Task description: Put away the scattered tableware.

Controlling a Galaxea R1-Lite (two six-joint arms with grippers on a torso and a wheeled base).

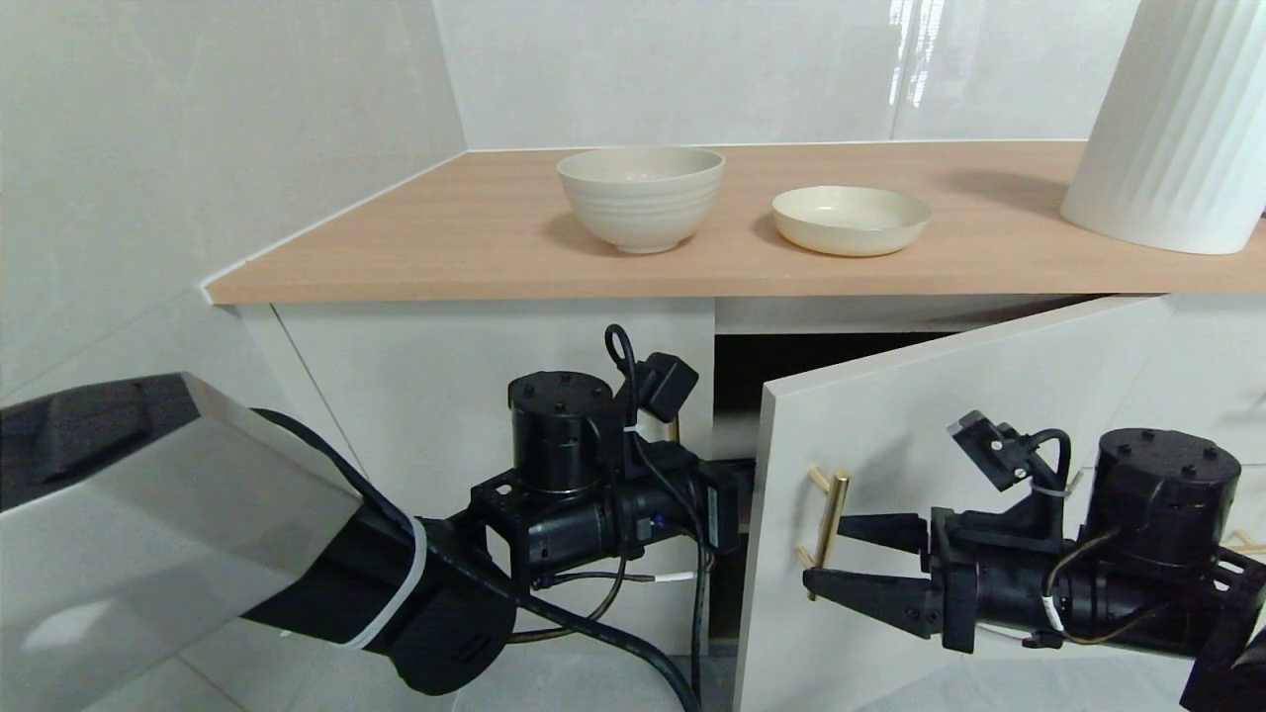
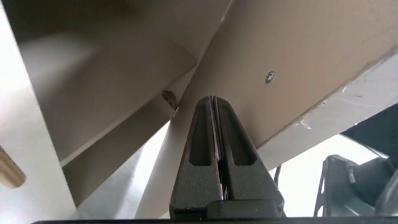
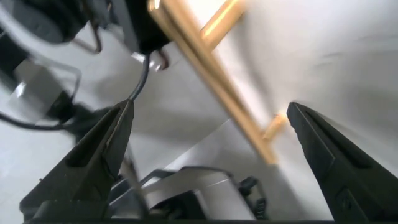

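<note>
A cream ribbed bowl [image 1: 641,198] and a shallow cream dish [image 1: 851,220] stand on the wooden countertop [image 1: 445,247]. Below them a white cabinet door [image 1: 890,435] stands partly open. My right gripper [image 1: 837,556] is open at the door's gold handle [image 1: 831,519]. In the right wrist view the handle [image 3: 211,81] runs between the spread fingers of the right gripper [image 3: 208,118], untouched. My left gripper [image 2: 212,106] is shut with nothing in it. It points into the gap at the door's inner side [image 2: 292,56], low in front of the cabinet.
A tall white ribbed container [image 1: 1177,129] stands at the counter's right end. The closed left cabinet door [image 1: 445,396] is beside the gap. Tiled walls [image 1: 198,129] close off the back and the left. The dark cabinet interior [image 1: 781,356] shows behind the open door.
</note>
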